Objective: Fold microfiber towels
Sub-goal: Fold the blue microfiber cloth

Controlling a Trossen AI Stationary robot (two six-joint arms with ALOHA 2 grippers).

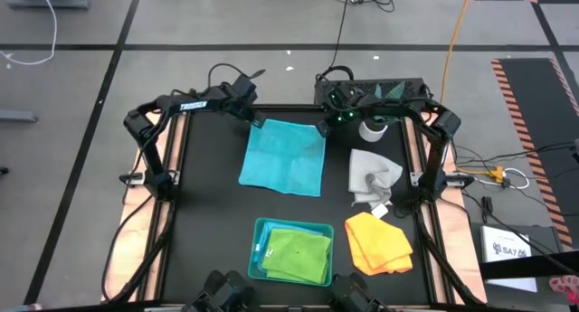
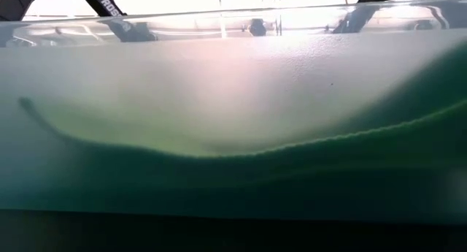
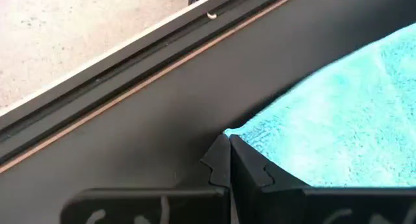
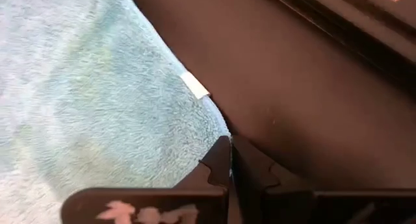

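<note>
Turquoise towel [image 1: 283, 158] pinched at both corners farthest from the tray [image 1: 259, 235] by closed jaws of left gripper [image 1: 254, 122] and right gripper [image 1: 322, 128]; corners are best lifted evenly and carried trayward together

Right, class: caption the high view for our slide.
Both tools pinch the turquoise towel's far corners on the black table.

A turquoise towel [image 1: 283, 157] lies on the black bench [image 1: 208, 194], with a pale grey towel [image 1: 373, 174], a yellow-orange towel [image 1: 378, 243], and a lime green towel [image 1: 298, 254] in a teal tray [image 1: 260, 242].
</note>
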